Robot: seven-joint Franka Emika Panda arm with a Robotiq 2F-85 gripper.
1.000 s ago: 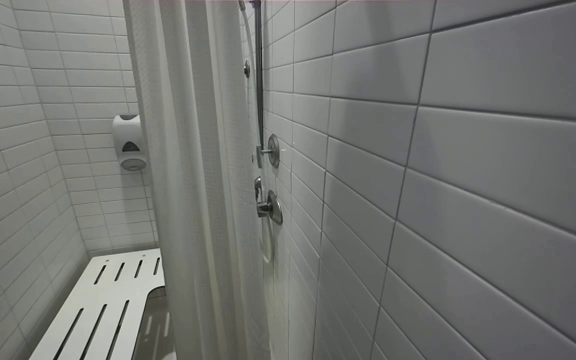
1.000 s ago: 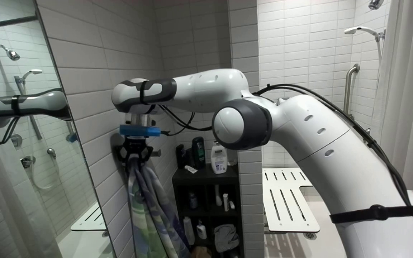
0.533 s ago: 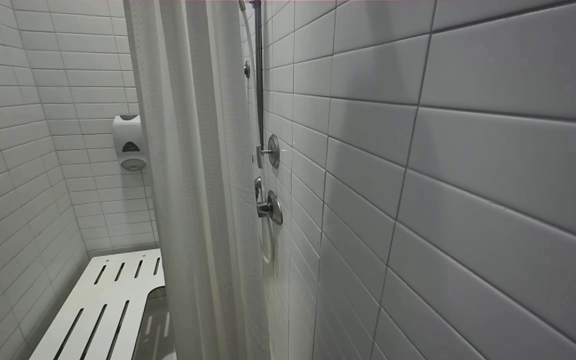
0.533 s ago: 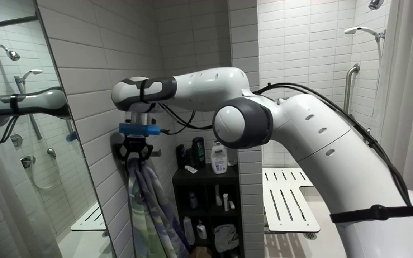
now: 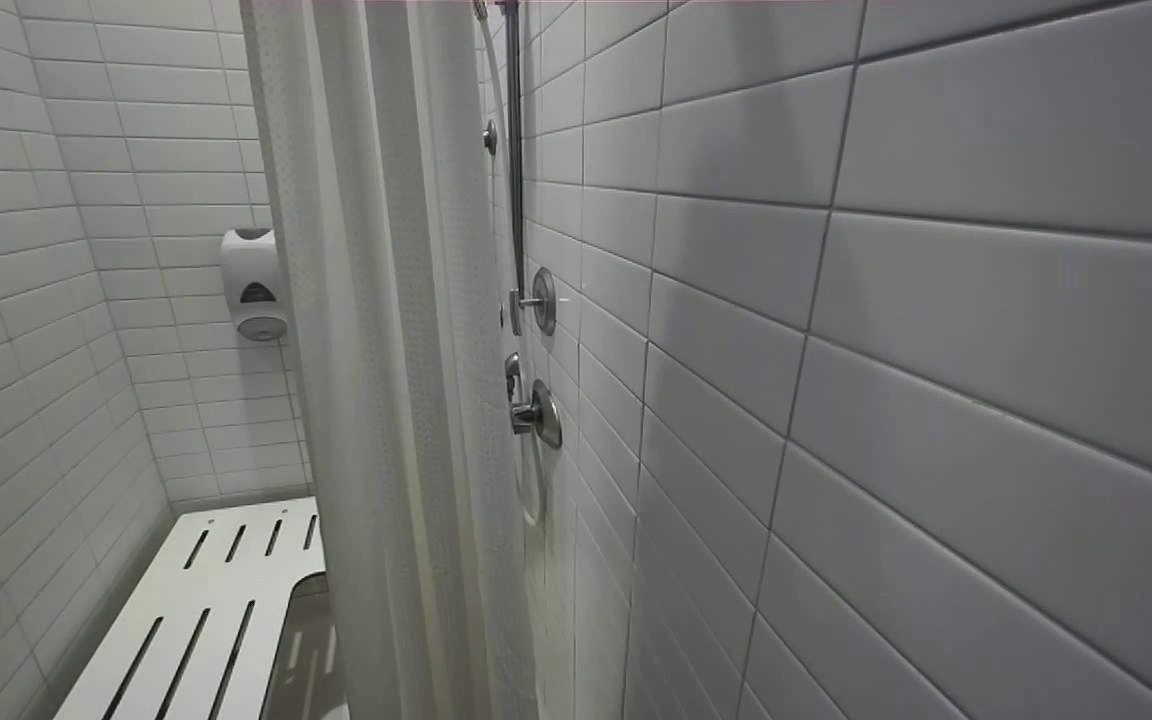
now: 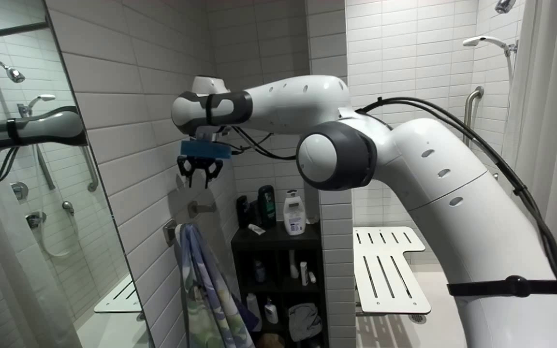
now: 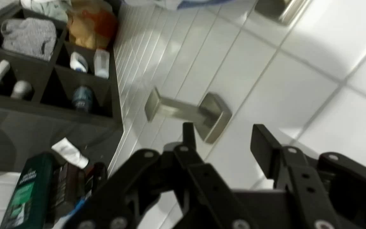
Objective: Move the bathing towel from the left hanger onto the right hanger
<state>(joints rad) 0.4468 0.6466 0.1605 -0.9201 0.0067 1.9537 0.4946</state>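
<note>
The bathing towel (image 6: 206,285), blue, green and white, hangs from the left hanger (image 6: 169,232) on the tiled wall in an exterior view. Its edge (image 7: 183,3) shows at the top of the wrist view, with part of the left hanger (image 7: 278,11) at the top right. The right hanger (image 6: 203,208), a metal peg on a square plate, is bare. It also shows in the wrist view (image 7: 178,109), beyond my left finger. My gripper (image 6: 198,183) is open and empty, above both hangers and apart from the towel; its fingers (image 7: 223,136) stand about half open.
A black shelf (image 6: 278,241) with several bottles stands right of the towel. A mirror (image 6: 65,203) is on the wall at the left. A slatted bench (image 6: 389,275) and a curtain (image 5: 386,350) are in the shower area.
My gripper was at the towel's top. It has moved up and slightly right, away from the towel. The towel still hangs on the left hanger, and both hangers are now exposed.
</note>
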